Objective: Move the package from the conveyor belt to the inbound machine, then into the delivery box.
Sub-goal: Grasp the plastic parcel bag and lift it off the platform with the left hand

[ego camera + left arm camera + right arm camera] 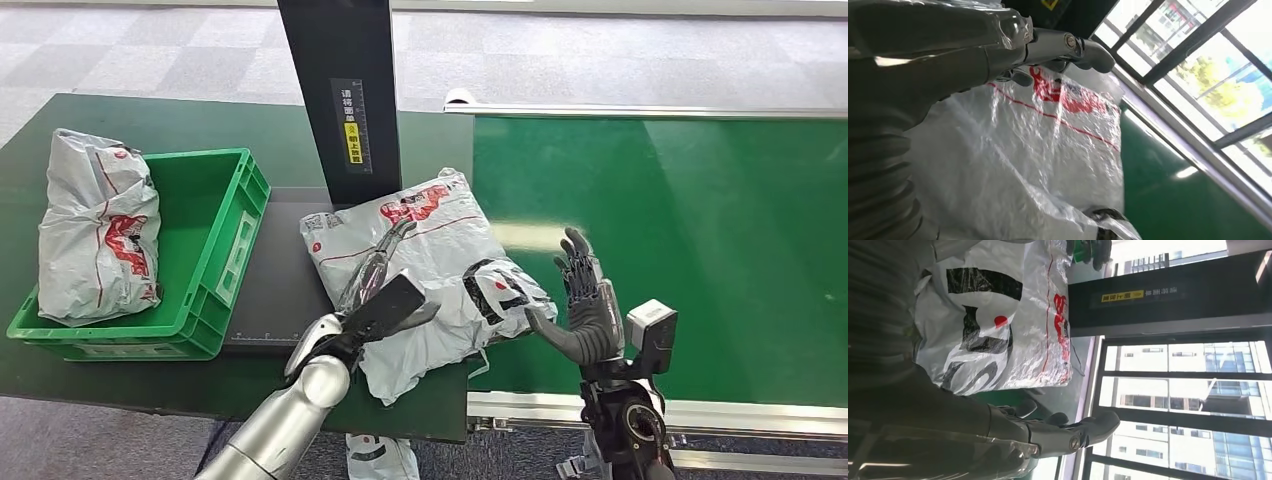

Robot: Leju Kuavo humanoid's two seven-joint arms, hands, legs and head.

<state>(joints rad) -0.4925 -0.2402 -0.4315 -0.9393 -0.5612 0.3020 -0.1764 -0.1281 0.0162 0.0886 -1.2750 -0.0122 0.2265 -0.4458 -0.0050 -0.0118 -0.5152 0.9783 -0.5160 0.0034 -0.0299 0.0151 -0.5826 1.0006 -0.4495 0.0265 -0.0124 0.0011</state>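
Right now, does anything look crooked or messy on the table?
Yes. The grey package lies crooked on the black machine plate, with one crumpled corner hanging over the plate's front edge. The left hand is moving above it; the right hand is open beside it. Another package sticks up out of the green box.

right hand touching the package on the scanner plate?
Apart. In the head view the right hand stands open beside the package, with green belt visible between its fingers and the bag.
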